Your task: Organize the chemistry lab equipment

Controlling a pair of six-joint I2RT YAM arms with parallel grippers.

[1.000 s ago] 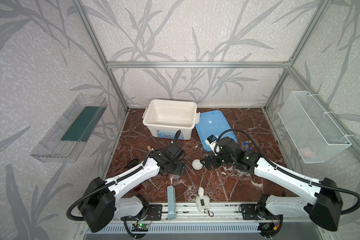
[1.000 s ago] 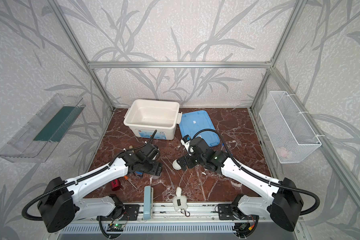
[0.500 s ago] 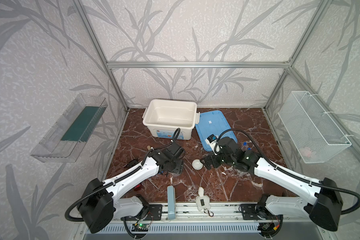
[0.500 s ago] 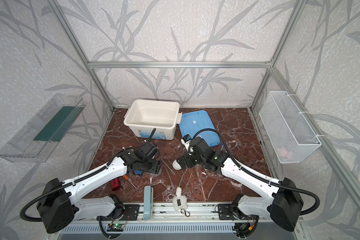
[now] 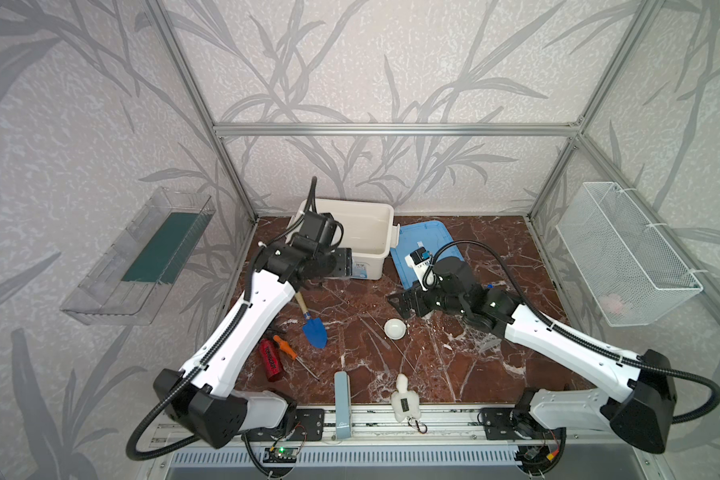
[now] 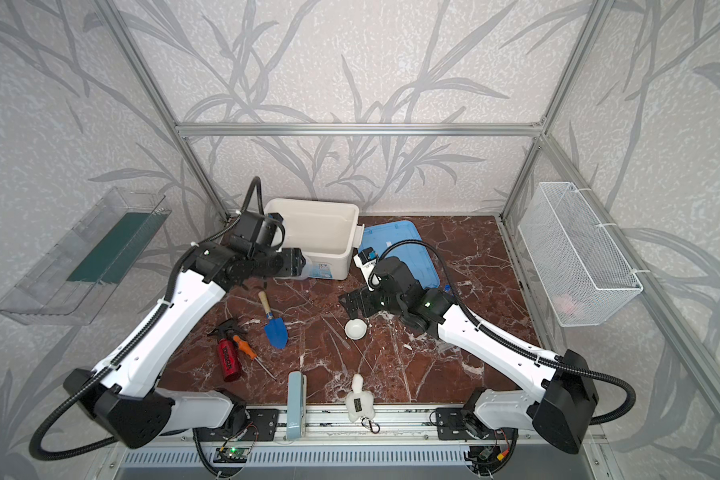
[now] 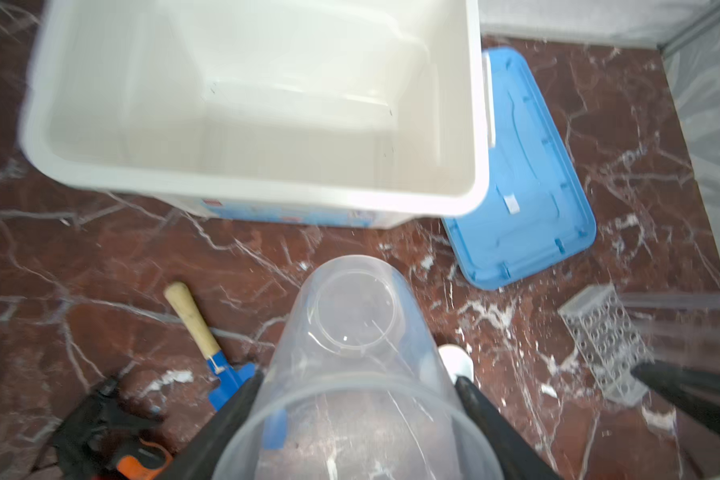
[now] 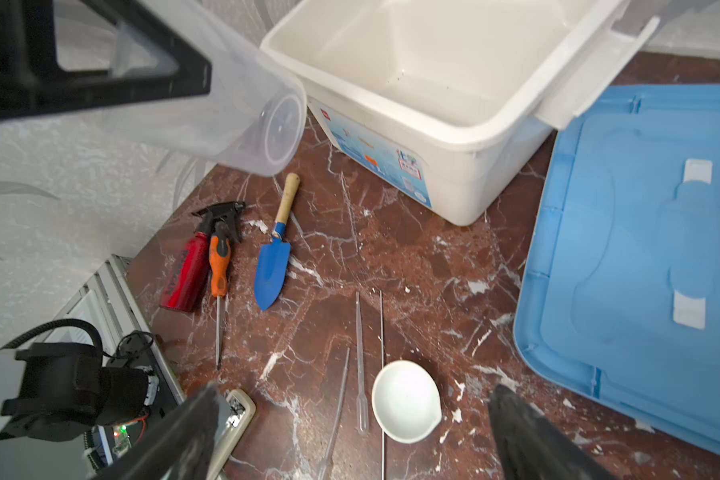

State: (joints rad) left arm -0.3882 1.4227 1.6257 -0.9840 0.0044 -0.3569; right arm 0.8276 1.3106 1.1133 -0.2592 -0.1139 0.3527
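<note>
Currently my left gripper (image 7: 356, 399) pinches the clear beaker (image 7: 352, 316) sideways near the white bin (image 7: 267, 187); its slick tapered wall could slip free. My right gripper (image 8: 352, 399) hangs spread.

Clear glossy plastic beaker (image 7: 350, 353), smooth white plastic tub (image 7: 267, 188), wooden-handled trowel (image 8: 272, 270), polished marble-look tabletop (image 5: 454, 365), white wire-mesh basket (image 5: 624, 257)

An aluminium frame (image 5: 391, 129), patterned wall panels (image 5: 391, 62), and a left arm (image 5: 250, 324) and right arm (image 5: 558, 338) on a rail (image 5: 445, 419) mark a robot test cell.
</note>
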